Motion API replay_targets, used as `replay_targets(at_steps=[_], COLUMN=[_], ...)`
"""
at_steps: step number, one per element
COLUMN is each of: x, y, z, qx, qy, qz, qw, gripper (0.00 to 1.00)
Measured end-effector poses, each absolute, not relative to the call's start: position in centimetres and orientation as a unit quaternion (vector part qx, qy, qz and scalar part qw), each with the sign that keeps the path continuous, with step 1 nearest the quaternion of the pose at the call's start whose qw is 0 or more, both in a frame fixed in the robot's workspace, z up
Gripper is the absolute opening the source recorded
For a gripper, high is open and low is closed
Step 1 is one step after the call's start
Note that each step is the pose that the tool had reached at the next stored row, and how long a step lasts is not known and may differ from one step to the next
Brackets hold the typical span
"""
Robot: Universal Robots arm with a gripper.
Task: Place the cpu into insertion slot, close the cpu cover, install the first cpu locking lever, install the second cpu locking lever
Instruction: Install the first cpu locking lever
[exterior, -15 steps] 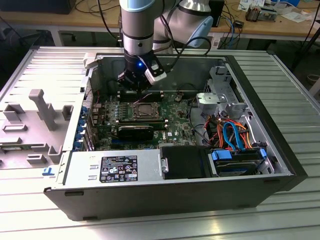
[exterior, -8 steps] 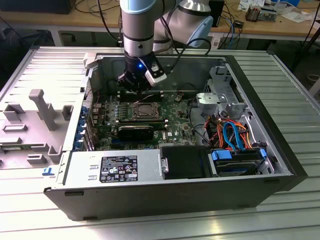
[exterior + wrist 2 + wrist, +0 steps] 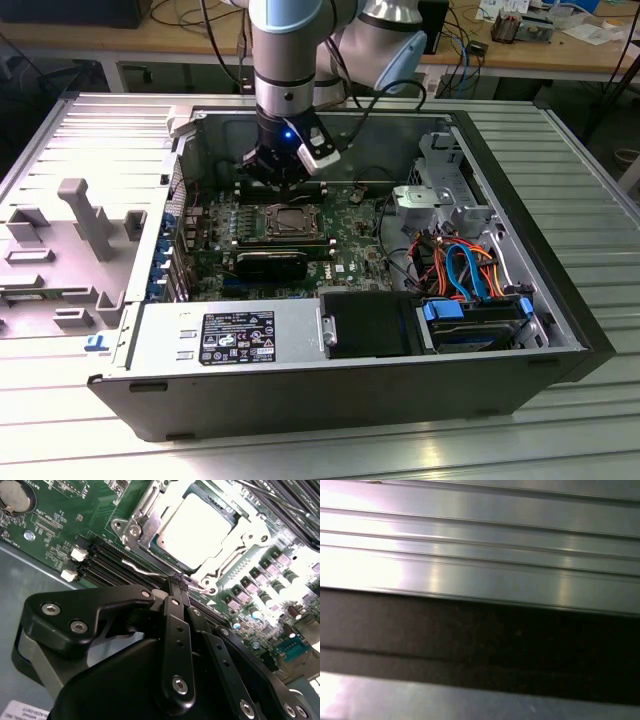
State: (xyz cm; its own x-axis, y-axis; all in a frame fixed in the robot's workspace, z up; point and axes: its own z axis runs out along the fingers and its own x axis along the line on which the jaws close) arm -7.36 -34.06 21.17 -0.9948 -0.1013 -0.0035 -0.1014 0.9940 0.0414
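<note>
The black end effector (image 3: 178, 582) was seen closed, fingertips pressed together beside a thin silvery locking lever (image 3: 142, 570). The flat silver-grey cpu (image 3: 197, 525) was seated in the metal-rimmed insertion slot (image 3: 150, 540), just beyond that lever.

A big open computer case (image 3: 480, 330) lies on a ribbed metal table (image 3: 600, 200). The robot arm (image 3: 290, 50) reaches down into it from above. Its gripper (image 3: 283, 183) hangs just over the green motherboard (image 3: 350, 225), right above the insertion slot (image 3: 285, 222). A grey power box (image 3: 225, 337) sits along the near side. Orange and blue wires (image 3: 465, 265) curl on the exterior view's right. A grey plastic part (image 3: 80, 215) lies outside the case
</note>
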Motion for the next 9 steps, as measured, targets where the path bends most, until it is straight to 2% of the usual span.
replay_targets(at_steps=[9], x=[-6.74], y=[-34.06], z=[20.56], qx=[-0.051], qy=[0.998], qz=[0.021], qw=[0.001], gripper=[0.11])
